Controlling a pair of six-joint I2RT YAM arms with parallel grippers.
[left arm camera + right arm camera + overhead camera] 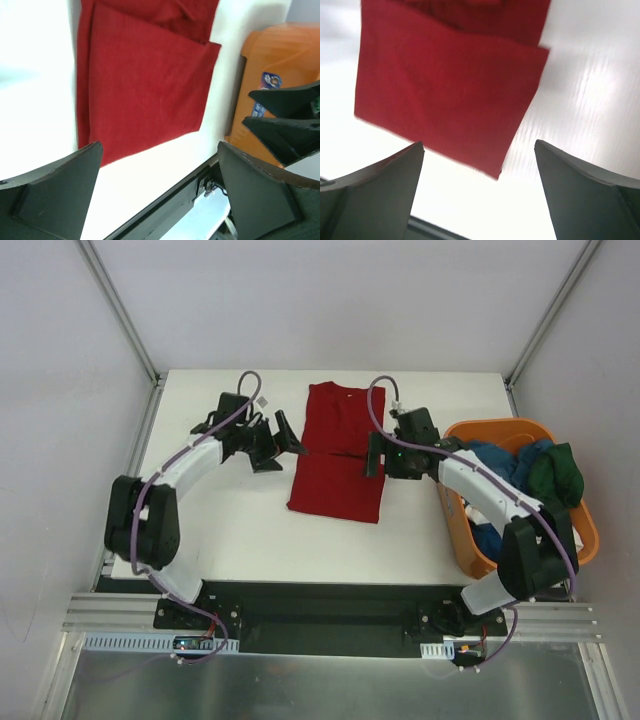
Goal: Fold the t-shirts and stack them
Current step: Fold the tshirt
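Lying folded on the white worktop (230, 530), the dark red t-shirt (338, 455) sits between the left gripper (280, 443) and right gripper (383, 455), both spread apart; pale walls (330, 300) surround.

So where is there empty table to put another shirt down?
The bare table strip between the red shirt and the arm bases is free. It's crowded beside the shirt, where the left claw and right claw hover, and the orange basket is full.

Dark red t-shirt (450, 90), far end past both wrist views' top edge.
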